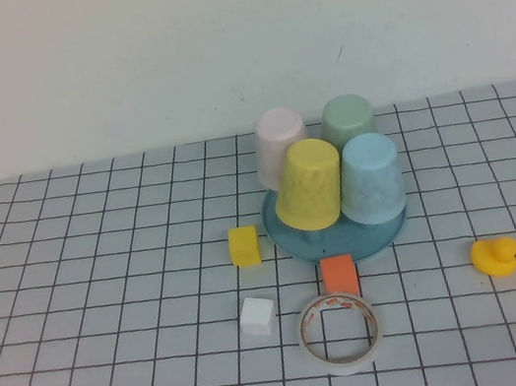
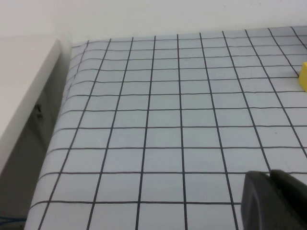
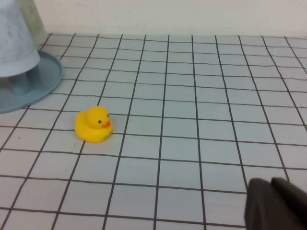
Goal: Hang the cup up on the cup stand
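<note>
The light sky-blue cup [image 1: 370,178] sits upside down on the front right of the teal cup stand [image 1: 378,238]. Its lower part also shows in the right wrist view [image 3: 14,40], over the stand's rim [image 3: 45,76]. The stand's pegs and white knob are hidden under the cups. Neither arm shows in the high view. My left gripper [image 2: 268,175] hangs shut and empty over bare cloth near the table's left edge. My right gripper [image 3: 269,182] is shut and empty over the cloth, to the right of the stand and the duck.
A yellow cup [image 1: 308,184], a pale green cup [image 1: 349,121] and a pinkish-white cup [image 1: 279,144] also sit inverted on the stand. In front lie a yellow block [image 1: 244,246], a white block [image 1: 258,315], an orange block [image 1: 338,275], a tape roll [image 1: 339,333] and a rubber duck [image 1: 496,257] [image 3: 93,124].
</note>
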You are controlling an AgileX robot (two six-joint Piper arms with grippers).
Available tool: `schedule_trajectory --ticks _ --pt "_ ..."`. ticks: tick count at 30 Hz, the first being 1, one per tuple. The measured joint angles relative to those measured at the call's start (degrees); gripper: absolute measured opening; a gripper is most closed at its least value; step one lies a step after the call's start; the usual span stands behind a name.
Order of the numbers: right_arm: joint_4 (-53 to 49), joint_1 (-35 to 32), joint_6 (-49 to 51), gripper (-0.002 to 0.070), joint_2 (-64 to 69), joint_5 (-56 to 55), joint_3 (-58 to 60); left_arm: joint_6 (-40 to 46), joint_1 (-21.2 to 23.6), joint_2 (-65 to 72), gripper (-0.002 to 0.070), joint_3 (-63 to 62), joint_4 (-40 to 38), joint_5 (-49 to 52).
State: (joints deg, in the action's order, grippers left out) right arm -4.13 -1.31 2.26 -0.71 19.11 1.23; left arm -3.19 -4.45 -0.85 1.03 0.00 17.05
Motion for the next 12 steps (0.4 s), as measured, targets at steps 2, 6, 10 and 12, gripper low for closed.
schedule_trajectory --ticks 2,6,10,12 --pt "0.0 0.0 0.0 -0.0001 0.0 0.0 0.0 0.52 -0.24 0.0 -0.0002 0.0 -0.3 0.23" --pt "0.0 0.0 0.0 -0.0001 0.0 0.0 0.0 2.47 -0.24 0.0 -0.0002 0.0 -0.43 0.35" --pt "0.0 0.0 0.0 -0.0001 0.0 0.1 0.0 5.09 -0.24 0.0 -0.0002 0.0 -0.93 0.35" --pt "0.0 0.0 0.0 -0.0001 0.0 0.1 0.0 5.67 -0.24 0.0 -0.0002 0.0 -1.16 0.43"
